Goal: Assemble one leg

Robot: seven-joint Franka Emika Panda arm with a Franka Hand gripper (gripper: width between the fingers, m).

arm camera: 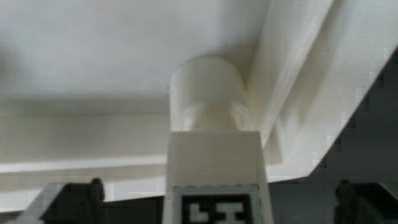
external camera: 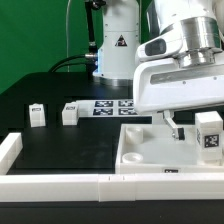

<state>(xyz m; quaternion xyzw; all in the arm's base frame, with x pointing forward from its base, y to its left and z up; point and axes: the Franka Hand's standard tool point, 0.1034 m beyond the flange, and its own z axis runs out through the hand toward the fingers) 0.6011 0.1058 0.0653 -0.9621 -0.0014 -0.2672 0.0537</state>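
White leg [arm camera: 210, 130] with black-and-white square tag [arm camera: 217, 211]

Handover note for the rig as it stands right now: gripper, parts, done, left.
Gripper: open, fingers on either side of one leg, not clamping it.
That leg stands upright in the white panel, at a corner toward the exterior view's right.
Two more legs sit loose on the table, near the marker board.
Left: check the seating; I cannot tell if it is fully in.
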